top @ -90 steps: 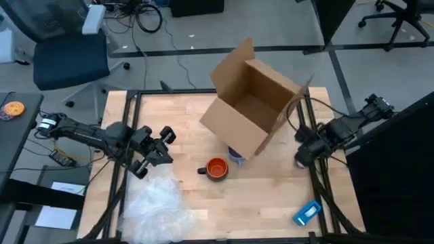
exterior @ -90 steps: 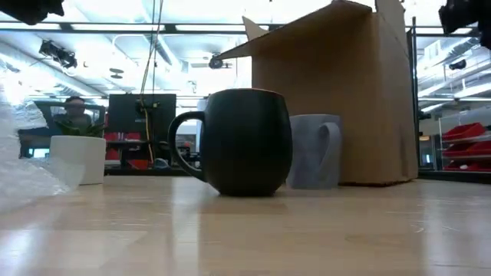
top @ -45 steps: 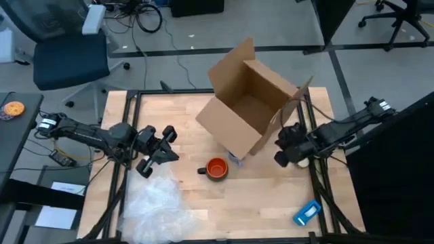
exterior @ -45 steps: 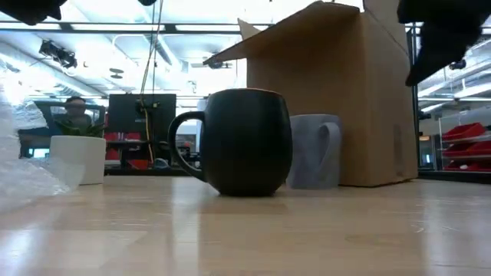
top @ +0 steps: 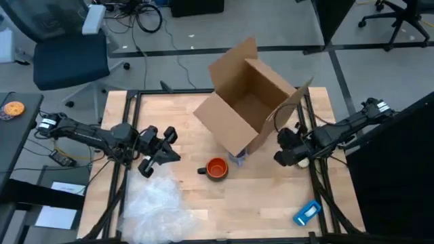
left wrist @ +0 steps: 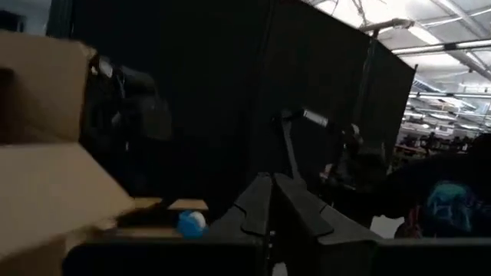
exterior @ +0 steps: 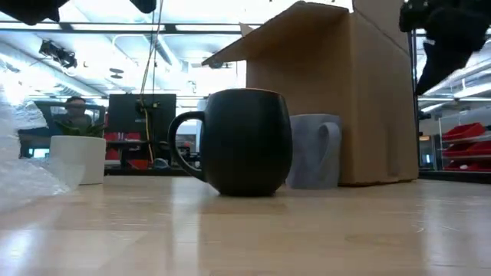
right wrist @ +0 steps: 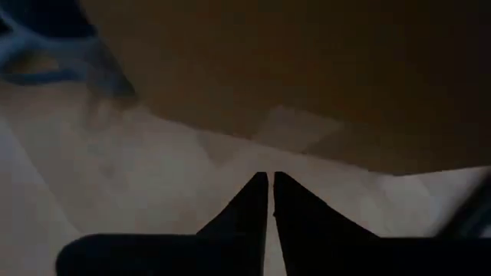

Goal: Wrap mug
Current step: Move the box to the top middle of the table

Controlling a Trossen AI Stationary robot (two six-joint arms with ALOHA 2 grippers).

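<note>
High view shows you the dark mug (top: pixel 216 169) on the counter (top: pixel 264 203), just before the open cardboard box (top: pixel 248 98). Your right hand (top: pixel 283 152) hovers beside the box with fingers pressed together; your left hand (top: pixel 161 146), also closed and empty, waits above the bubble wrap (top: pixel 153 203).

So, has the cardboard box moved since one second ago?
Yes. The cardboard box has slid toward the left arm's side, now hiding more of the grey mug.

In the high view the cardboard box (top: pixel 247 102) hides most of the grey mug (top: pixel 238 158) at frame centre. The right tool (exterior: pixel 449 31) is cut off by the low view's upper right edge. The bubble wrap (exterior: pixel 27 165) runs off that view's left edge.
</note>
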